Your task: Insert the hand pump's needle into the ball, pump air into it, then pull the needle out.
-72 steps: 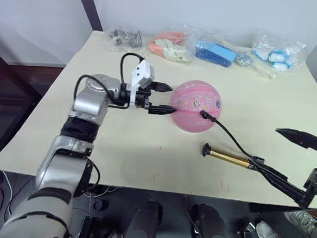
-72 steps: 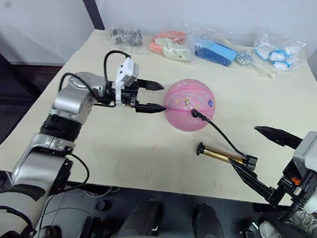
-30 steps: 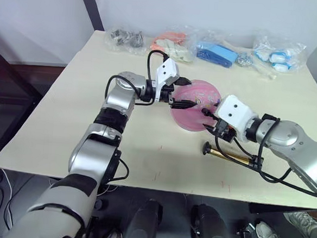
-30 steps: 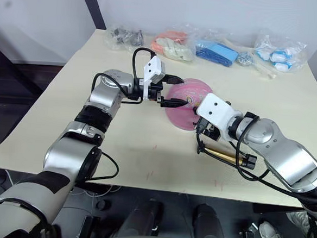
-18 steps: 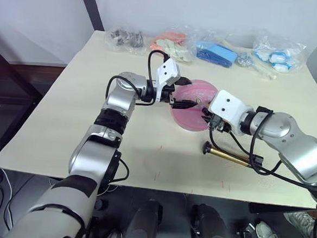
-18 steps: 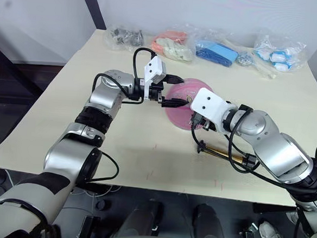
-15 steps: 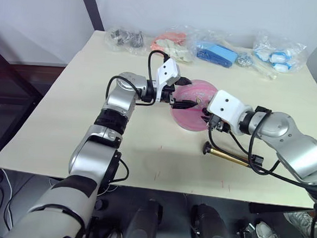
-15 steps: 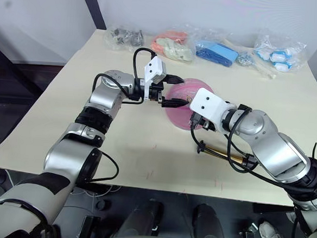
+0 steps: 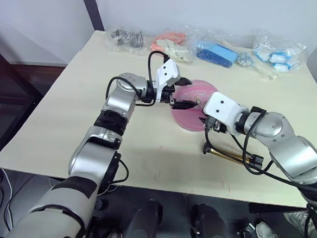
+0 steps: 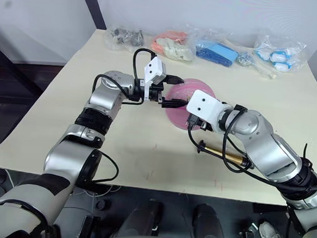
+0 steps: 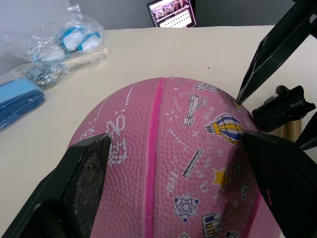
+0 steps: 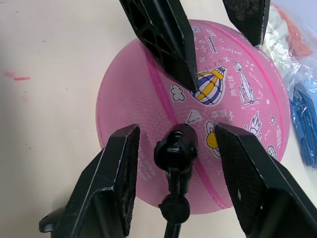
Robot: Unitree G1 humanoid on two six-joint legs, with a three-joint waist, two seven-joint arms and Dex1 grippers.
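Note:
The pink ball [image 9: 194,111] sits mid-table. My left gripper [image 9: 188,93] is open, its black fingers [image 11: 81,183] spread over the ball's left side, tips resting on the rubber. A black needle fitting [image 12: 177,146] stands in the ball's near-right face; the metal pin itself is hidden. My right gripper [image 12: 176,130] is open, one finger on each side of that fitting with a gap both ways. The thin black hose [image 9: 238,149] runs from the fitting to the gold hand pump [image 9: 229,155], which lies on the table just in front of the ball.
Several clear plastic bags line the table's far edge: dark metal parts [image 9: 126,38], orange items [image 9: 171,46], blue items [image 9: 215,53], blue-white items [image 9: 277,54]. The cream table [image 9: 82,119] has bare room left of the ball and along the front edge.
My right arm swung in from the front right edge to the ball, then edged its open fingers leftward around the needle fitting. The left gripper moved in over the ball and has held still since.

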